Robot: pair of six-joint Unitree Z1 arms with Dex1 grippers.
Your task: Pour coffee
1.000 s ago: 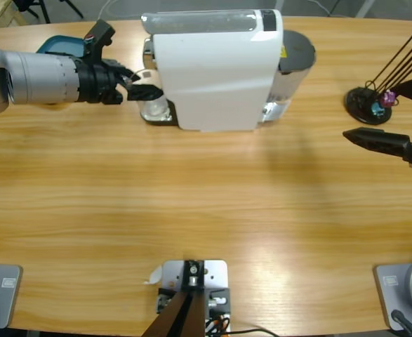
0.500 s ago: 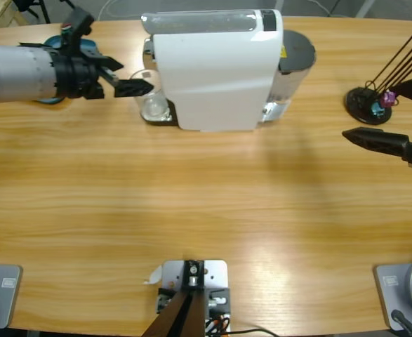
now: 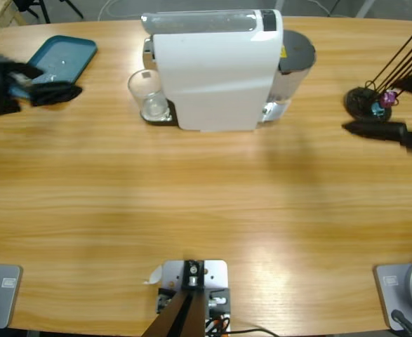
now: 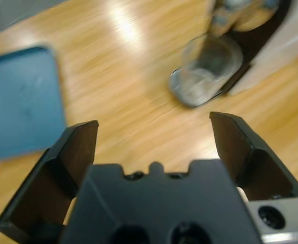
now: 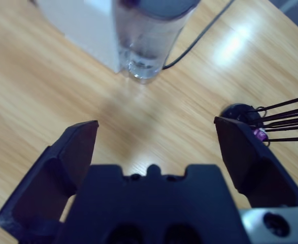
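A robot lab: a long wooden worktop (image 3: pixel 191 196) carries a white coffee machine (image 3: pixel 216 67), a blue tray (image 3: pixel 65 60) and rig hardware.

A small clear glass (image 3: pixel 147 95) stands upright on the dark drip tray (image 3: pixel 160 116) at the left end of the white coffee machine (image 3: pixel 216 70), near the desk's (image 3: pixel 191 203) far edge, left of the middle, with no coffee in it.
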